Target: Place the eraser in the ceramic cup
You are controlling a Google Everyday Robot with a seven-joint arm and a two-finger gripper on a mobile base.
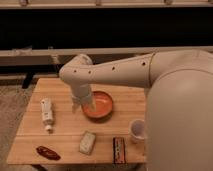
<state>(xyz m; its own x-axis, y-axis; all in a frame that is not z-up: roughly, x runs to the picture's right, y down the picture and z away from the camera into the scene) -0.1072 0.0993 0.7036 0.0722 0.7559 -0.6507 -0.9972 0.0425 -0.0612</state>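
Ceramic cup (137, 130) apart from claw (77, 106), orange bowl (100, 107) between them.

Views: a single camera view.
Vantage: high up, close behind the robot's own arm (125, 70), looking down and forward.
Facing: across the table (65, 131) toward the dark wall (100, 30) along the top of the frame.
Nearness: close. The arm's pale bulk fills the right of the frame and covers the table's right end.
Coverage: the table takes the lower left and centre, with its near edge almost at the bottom of the frame.
Claw: the claw (78, 104) hangs left of centre, at the left rim of the orange bowl (102, 106).
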